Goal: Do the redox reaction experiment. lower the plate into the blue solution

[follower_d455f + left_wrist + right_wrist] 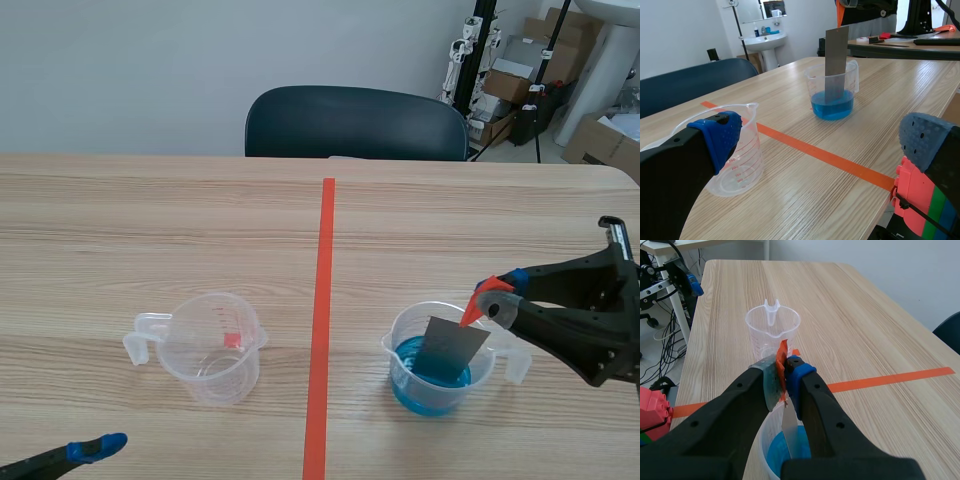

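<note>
Scene view crops the left gripper (824, 137), fingers spread, while the right gripper (497, 293) pinches the grey plate (452, 345), its lower end submerged in the blue solution (432, 392).

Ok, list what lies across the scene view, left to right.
left gripper → empty cup → tape line → blue cup → right gripper. The plate it holds overlaps the blue cup, so it is left out.

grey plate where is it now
Scene view, right of the tape line: the grey plate dips into the blue-solution beaker, top pinched by the right gripper.
</note>
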